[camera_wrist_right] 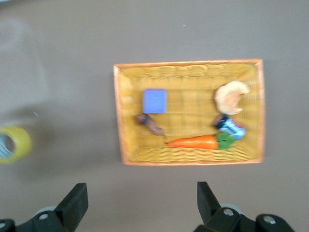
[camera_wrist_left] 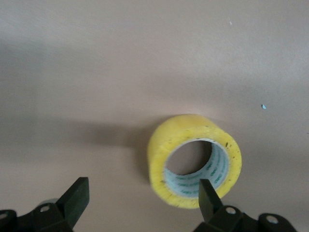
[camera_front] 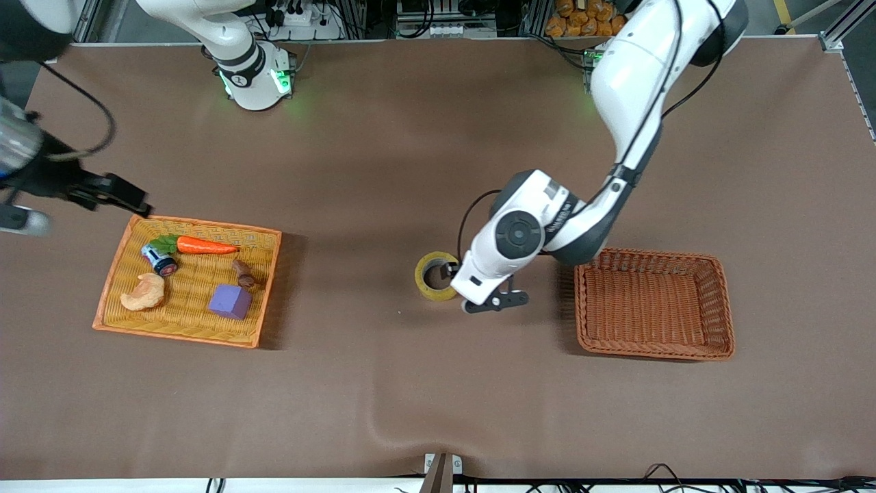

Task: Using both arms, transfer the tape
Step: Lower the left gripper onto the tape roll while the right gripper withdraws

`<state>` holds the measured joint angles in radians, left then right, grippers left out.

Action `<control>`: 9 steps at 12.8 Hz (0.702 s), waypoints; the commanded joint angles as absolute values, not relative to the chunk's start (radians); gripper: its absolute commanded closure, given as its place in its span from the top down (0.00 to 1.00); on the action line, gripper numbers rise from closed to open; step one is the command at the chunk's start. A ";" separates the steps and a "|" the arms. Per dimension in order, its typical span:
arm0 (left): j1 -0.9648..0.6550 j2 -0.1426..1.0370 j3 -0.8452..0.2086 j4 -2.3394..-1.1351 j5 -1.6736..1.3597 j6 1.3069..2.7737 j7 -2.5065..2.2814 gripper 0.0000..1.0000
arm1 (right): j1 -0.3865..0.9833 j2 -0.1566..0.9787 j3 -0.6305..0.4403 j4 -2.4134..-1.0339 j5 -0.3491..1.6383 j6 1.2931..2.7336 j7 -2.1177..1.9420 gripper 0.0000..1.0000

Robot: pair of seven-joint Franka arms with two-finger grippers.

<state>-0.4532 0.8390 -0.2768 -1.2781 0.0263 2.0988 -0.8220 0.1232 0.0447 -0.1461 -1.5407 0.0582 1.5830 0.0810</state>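
The tape, a yellow roll with a wide hollow core, lies on the brown table near its middle. My left gripper is low beside it, on the side toward the left arm's end of the table. In the left wrist view the left gripper is open; one finger overlaps the rim of the tape, and the other is over bare table. My right gripper hangs open and empty over the table by a corner of the yellow tray. It sees the tape off to one side.
A yellow wicker tray toward the right arm's end holds a carrot, a purple cube, a pale orange pastry toy, a small can and a brown piece. A brown wicker basket stands toward the left arm's end, beside the left arm's hand.
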 commanded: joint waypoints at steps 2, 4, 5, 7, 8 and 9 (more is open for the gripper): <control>-0.547 0.911 -0.190 -1.250 0.020 2.157 -0.839 1.00 | 0.016 -0.002 -0.123 -1.562 0.035 1.501 -0.086 1.00; -0.566 0.933 -0.178 -1.250 0.020 2.171 -0.839 1.00 | -0.023 0.002 -0.121 -1.559 0.037 1.485 -0.181 1.00; -0.566 0.937 -0.178 -1.250 0.017 2.174 -0.842 0.78 | -0.023 -0.005 -0.121 -1.559 0.035 1.476 -0.198 1.00; -0.565 0.939 -0.178 -1.250 0.012 2.174 -0.929 0.06 | -0.023 -0.047 -0.121 -1.559 0.009 1.473 -0.207 1.00; -0.566 0.942 -0.178 -1.252 0.011 2.172 -0.963 0.00 | -0.023 -0.058 -0.121 -1.559 -0.020 1.470 -0.209 1.00; -0.568 0.942 -0.178 -1.252 0.015 2.174 -1.015 0.00 | -0.025 -0.057 -0.121 -1.565 -0.026 1.473 -0.204 1.00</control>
<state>-0.5533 0.9291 -0.1906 -1.2762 0.0263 2.1743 -0.9391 -0.0046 -0.0176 -0.1417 -1.5397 0.0080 1.4767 -0.1915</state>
